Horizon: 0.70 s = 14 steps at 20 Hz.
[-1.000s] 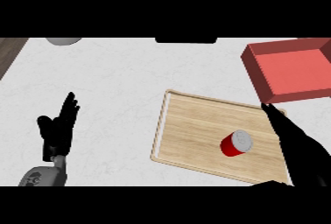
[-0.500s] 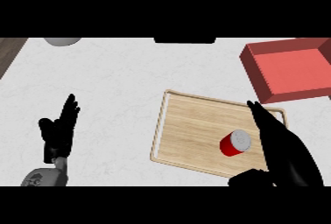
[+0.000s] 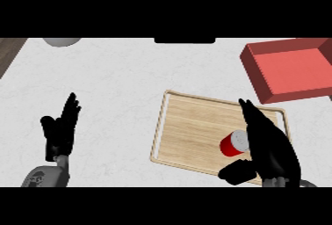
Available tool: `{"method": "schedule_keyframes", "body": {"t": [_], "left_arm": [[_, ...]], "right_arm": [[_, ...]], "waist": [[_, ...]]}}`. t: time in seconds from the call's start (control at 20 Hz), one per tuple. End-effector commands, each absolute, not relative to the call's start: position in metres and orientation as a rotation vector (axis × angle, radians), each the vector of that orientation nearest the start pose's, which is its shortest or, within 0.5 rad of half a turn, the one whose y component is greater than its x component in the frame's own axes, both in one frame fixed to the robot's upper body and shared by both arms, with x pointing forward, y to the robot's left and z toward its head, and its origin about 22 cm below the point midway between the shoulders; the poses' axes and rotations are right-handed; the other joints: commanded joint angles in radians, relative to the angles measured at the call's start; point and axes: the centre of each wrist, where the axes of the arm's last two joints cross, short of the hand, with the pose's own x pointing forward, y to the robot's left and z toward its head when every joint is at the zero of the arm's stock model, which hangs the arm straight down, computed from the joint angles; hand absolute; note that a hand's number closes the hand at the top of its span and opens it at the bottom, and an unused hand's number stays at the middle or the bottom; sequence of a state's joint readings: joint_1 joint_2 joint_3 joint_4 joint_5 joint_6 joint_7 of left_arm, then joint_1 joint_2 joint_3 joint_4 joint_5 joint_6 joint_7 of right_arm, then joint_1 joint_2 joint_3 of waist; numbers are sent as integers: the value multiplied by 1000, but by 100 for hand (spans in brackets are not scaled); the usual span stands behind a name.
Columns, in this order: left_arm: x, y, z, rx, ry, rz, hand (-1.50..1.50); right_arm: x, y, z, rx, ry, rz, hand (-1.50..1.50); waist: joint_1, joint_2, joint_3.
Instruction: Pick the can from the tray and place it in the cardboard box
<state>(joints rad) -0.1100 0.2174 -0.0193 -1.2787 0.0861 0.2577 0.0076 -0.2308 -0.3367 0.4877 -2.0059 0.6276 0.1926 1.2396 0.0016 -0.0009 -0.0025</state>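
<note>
Our right hand (image 3: 271,147) lies open over the tray (image 3: 188,132), fingers straight, thumb apart, just beside the red can (image 3: 233,143), which stands on the tray. Our left hand (image 3: 59,132) rests open. The box (image 3: 293,70) sits close behind the tray.

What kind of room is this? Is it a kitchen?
Probably a kitchen. The white speckled counter looks like a worktop, and a wooden tray sits on it with a red can. A red box stands behind the tray. No stove or sink shows, so it is a guess.
</note>
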Motion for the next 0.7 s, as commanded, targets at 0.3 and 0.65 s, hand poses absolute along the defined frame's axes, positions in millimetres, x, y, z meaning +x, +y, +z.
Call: {"method": "schedule_keyframes", "body": {"t": [0.3, 0.65], "left_arm": [[257, 266, -33, 292, -1370, 71, 0], [251, 285, -27, 321, -1391, 71, 0]], "right_arm": [[232, -142, 120, -935, -680, 745, -150], [247, -161, 115, -940, -644, 757, -150]], "waist": [[2, -1, 1], [4, -1, 1]]}}
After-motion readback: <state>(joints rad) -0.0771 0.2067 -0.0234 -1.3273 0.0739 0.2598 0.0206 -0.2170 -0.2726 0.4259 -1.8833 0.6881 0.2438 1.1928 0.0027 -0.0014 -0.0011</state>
